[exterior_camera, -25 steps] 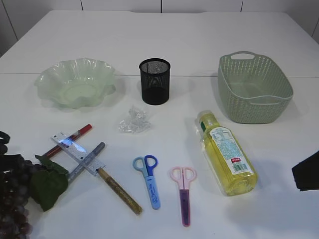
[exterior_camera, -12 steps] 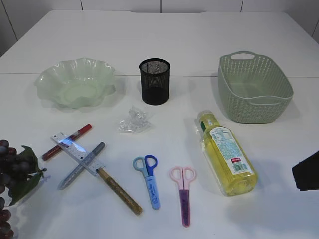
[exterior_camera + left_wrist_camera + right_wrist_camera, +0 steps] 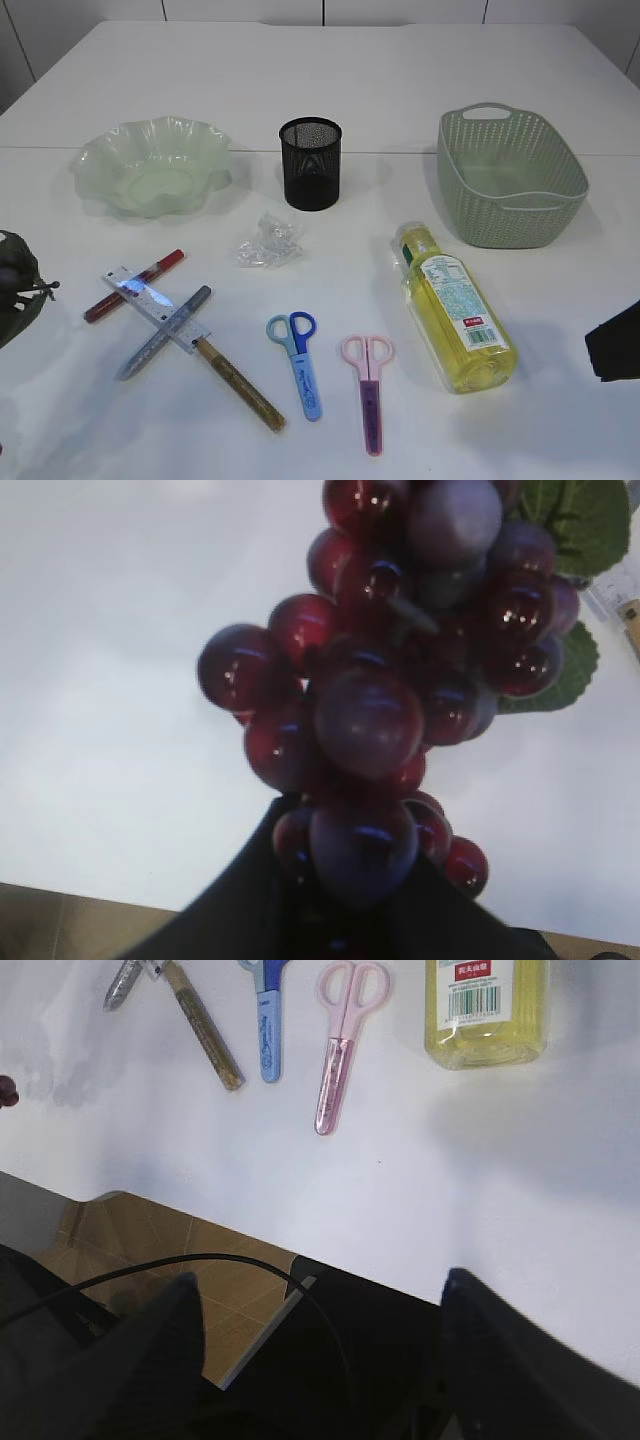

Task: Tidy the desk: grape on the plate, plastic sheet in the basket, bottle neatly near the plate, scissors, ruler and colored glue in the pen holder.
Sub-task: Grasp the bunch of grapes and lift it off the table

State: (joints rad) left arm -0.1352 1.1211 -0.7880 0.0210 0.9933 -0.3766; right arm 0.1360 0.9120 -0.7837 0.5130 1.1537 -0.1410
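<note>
Grape bunch (image 3: 390,680) (leafy) gripped by left hand (image 3: 345,920).

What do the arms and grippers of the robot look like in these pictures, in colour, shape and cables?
Little shows. The left gripper appears as two matte black fingers spreading in a V at the bottom of the left wrist view. The right gripper has two broad, rounded black fingers, with a thin black cable arching between them. In the exterior view it is only a black block at the right edge. No markings are visible.
</note>
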